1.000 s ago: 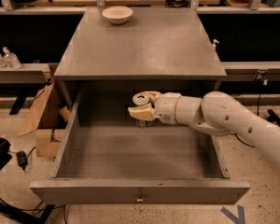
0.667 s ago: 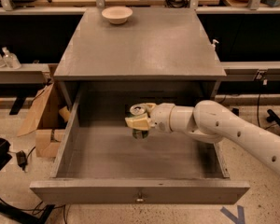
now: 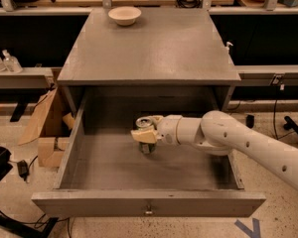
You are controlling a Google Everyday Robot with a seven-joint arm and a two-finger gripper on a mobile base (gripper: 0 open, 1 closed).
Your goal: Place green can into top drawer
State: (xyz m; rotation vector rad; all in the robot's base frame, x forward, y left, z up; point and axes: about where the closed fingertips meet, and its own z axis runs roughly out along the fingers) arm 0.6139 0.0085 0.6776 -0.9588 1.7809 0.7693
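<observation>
The top drawer [image 3: 149,202] is pulled wide open, a shallow grey wooden box with a small metal knob on its front panel. My gripper [image 3: 145,136] reaches in from the right on a white arm and is opening to let go of the green can [image 3: 144,124]. Only the can's silver top and a dark lower part show; the fingers cover most of it. The can is upright low over the drawer floor, near the middle and toward the back. I cannot tell whether its base touches the floor.
A cream bowl [image 3: 124,15] sits at the back of the grey cabinet top [image 3: 149,48]. A cardboard box [image 3: 47,128] stands on the floor left of the drawer. Clear bottles [image 3: 5,61] rest on a shelf at far left. Cables lie on the floor.
My gripper has moved down with the can, to lower over the drawer floor near its centre.
</observation>
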